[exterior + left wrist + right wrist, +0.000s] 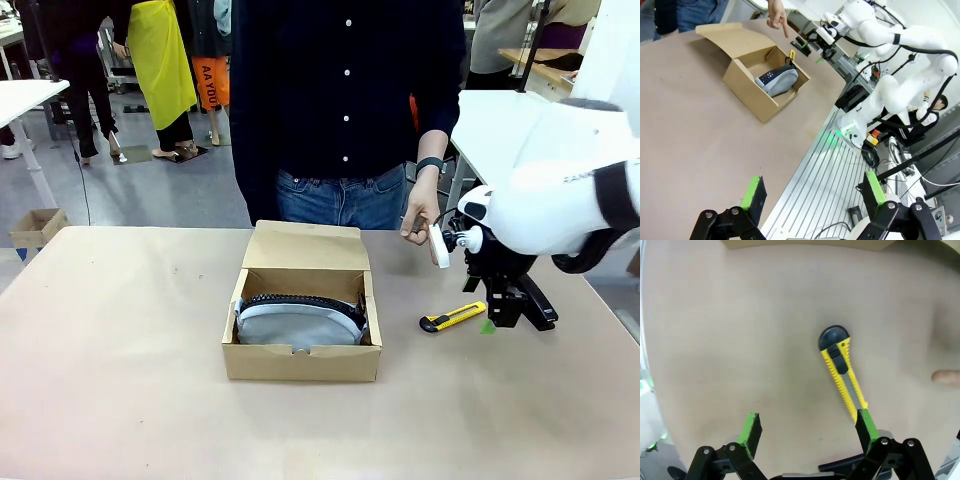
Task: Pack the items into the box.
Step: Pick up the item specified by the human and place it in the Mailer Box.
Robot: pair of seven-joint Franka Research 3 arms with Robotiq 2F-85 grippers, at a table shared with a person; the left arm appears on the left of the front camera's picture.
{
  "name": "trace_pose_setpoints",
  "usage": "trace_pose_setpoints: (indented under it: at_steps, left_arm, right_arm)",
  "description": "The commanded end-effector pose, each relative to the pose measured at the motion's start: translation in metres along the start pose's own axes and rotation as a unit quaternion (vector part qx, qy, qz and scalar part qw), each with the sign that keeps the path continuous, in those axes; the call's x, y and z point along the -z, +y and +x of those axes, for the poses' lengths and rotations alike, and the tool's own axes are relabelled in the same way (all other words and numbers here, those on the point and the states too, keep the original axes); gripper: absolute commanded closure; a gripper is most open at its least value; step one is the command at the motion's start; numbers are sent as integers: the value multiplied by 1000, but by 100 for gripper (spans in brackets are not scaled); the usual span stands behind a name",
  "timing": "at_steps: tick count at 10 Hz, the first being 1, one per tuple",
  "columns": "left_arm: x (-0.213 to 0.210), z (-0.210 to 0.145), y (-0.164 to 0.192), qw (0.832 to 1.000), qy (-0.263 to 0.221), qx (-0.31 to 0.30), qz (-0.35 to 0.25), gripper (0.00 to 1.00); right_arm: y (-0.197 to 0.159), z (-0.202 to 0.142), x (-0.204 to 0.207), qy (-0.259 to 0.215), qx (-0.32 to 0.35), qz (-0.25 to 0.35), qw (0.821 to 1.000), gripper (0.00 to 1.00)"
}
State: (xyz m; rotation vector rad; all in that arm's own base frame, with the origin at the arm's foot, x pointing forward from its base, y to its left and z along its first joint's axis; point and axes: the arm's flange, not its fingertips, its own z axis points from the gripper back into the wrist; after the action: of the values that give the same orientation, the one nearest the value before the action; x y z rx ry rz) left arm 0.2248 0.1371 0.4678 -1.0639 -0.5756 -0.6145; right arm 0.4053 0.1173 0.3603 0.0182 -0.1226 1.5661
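The brown cardboard box (300, 360) stands mid-table with its flap lid open toward the person. Inside lies the light-grey pouch (298, 322) with its black zipper; the left wrist view also shows the box (747, 82) and pouch (778, 80). The yellow-and-black utility knife (453, 317) lies flat on the table right of the box. My right gripper (515, 318) hangs open just right of it. In the right wrist view the knife (842, 372) runs diagonally, its front end beside one green pad of the right gripper (810, 427). My left gripper (812, 195) is open, empty, beyond the table's edge.
A person stands at the far side; one hand (420, 215) points down at the table near the knife, its fingertip (945, 376) showing at the wrist view's edge. The right arm (875, 30) reaches over the table. A metal frame (830, 165) borders the table.
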Motion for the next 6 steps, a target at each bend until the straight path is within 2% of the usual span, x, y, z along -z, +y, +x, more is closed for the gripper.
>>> trace_pose_setpoints:
  at_steps: [1, 6]
  left_arm:
    - [-1, 1, -2, 1000, -8, 10, -7, 0]
    - [-1, 1, -2, 1000, -8, 10, -7, 0]
  right_arm:
    - [-23, -1, 18, 1, -35, -14, 999, 0]
    - [-58, -15, 57, 20, -35, -10, 999, 0]
